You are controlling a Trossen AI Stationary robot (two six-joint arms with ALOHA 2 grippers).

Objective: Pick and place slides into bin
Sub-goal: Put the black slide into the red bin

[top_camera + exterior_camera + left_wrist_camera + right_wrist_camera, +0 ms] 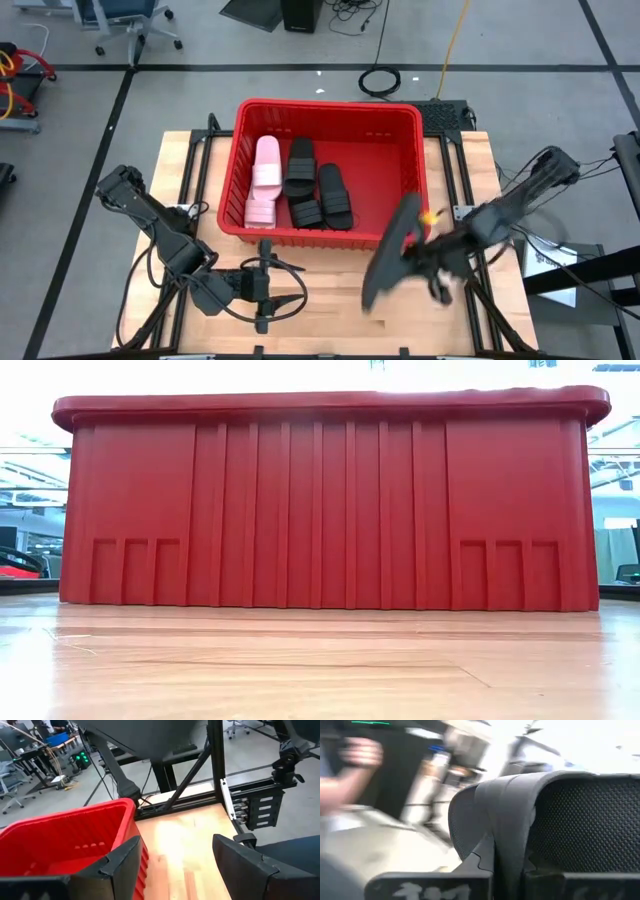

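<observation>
High view: red bin (pixel 410 150) sits at the table's (pixel 330 300) far middle. Inside it, along the left half, lie two pink slides (pixel 264 180) end to end and three black slides (pixel 318 190) beside them. The right gripper (pixel 412 250) is raised just off the bin's near right corner, fingers pinched on a fourth black slide (pixel 390 250), which hangs tilted, its upper end over the bin's near rim. Right wrist view shows that slide (pixel 545 830) close up (strap and textured sole fill the picture); a person's hand (pixel 362 752) shows blurred in the room behind.

Left gripper (pixel 262 287) waits raised over the table's near edge, left of centre, fingers (pixel 125 865) spread wide with nothing between. The bin's corner (pixel 120 810) stands just beyond them.

Low view: only the bin's ribbed wall (pixel 330 510) on the tabletop.
</observation>
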